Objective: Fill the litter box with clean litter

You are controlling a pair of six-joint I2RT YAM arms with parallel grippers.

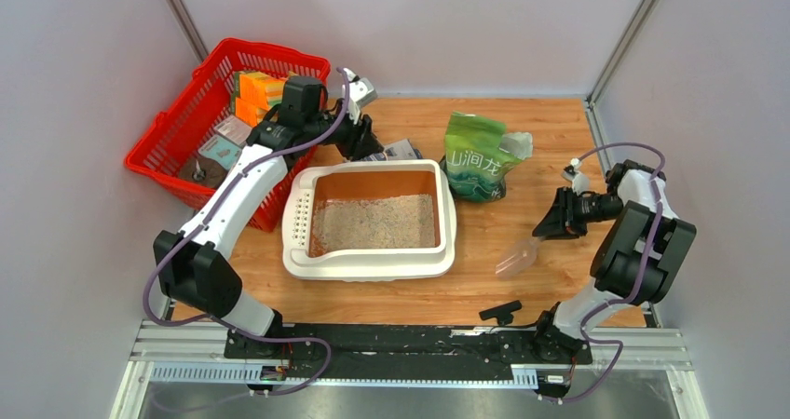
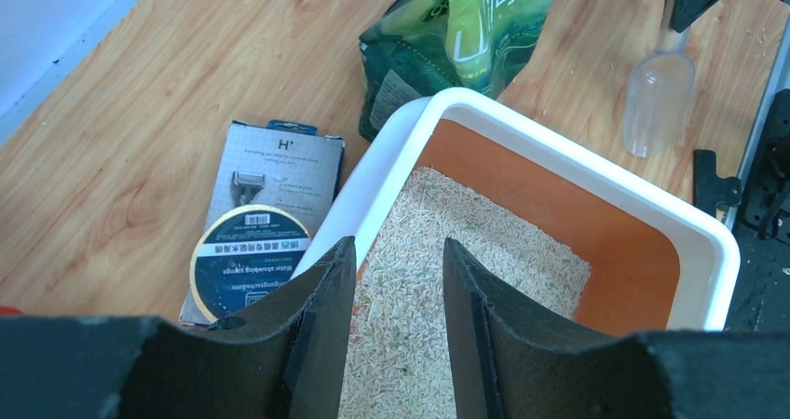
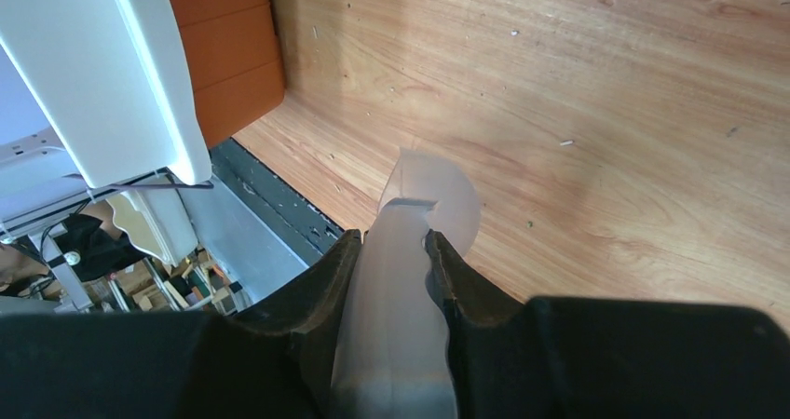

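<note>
Two arms reach over a wooden table (image 1: 550, 130) with the box (image 1: 370, 268) at its middle, long side across, its slotted panel on the left. Litter (image 1: 373, 222) lies inside as a pale layer over the middle and near part of the floor. A strip of orange floor shows bare along the far wall. The left gripper (image 2: 399, 289) hangs by the middle of the box's far side. Its jaws stand apart with nothing between them, and litter shows through the gap. The right gripper (image 1: 550, 225) is well to the right of the box, its jaws closed on the handle of a clear scoop (image 1: 518, 256). The scoop's bowl tilts down toward the wood and looks empty; whether it touches the table I cannot tell. A green bag (image 1: 477, 156) stands just behind the box's far right corner, top open. A red basket (image 1: 182, 140) holding packets sits at the far left, beside the box. Behind the middle of the box's far side lie a card pack (image 2: 270, 172) and, on its near end, a tape roll (image 2: 250, 261). A black clip (image 1: 501, 312) lies at the near edge, by the right arm's base.
</note>
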